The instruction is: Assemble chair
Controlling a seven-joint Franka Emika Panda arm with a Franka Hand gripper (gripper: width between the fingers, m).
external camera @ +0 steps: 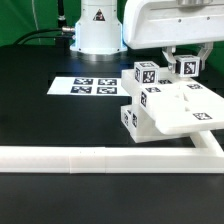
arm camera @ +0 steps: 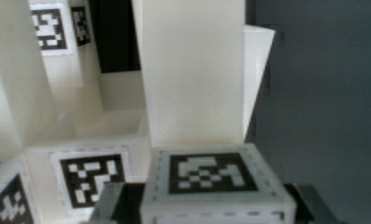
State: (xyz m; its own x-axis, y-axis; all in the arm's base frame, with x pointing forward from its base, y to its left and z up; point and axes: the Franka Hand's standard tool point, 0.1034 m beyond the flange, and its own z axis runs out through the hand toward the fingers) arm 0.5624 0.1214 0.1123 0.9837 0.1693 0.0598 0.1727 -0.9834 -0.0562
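Note:
The partly built chair (external camera: 170, 105) stands at the exterior view's right: a flat white slab (external camera: 188, 112) with square white posts carrying black-and-white tags (external camera: 148, 72). My gripper (external camera: 172, 56) comes down from above onto the chair's upper part. In the wrist view my gripper (arm camera: 212, 206) is shut on a square white post (arm camera: 203, 110) that bears a tag (arm camera: 210, 174). A dark finger (arm camera: 121, 206) presses on each side of the post. Another tagged white piece (arm camera: 89, 168) lies beside the held post, and a further post (arm camera: 31, 85) stands behind it.
The marker board (external camera: 94, 86) lies flat on the black table to the exterior view's left of the chair. A long white L-shaped rail (external camera: 90, 158) runs along the front and up the right side. The robot's base (external camera: 95, 25) stands at the back.

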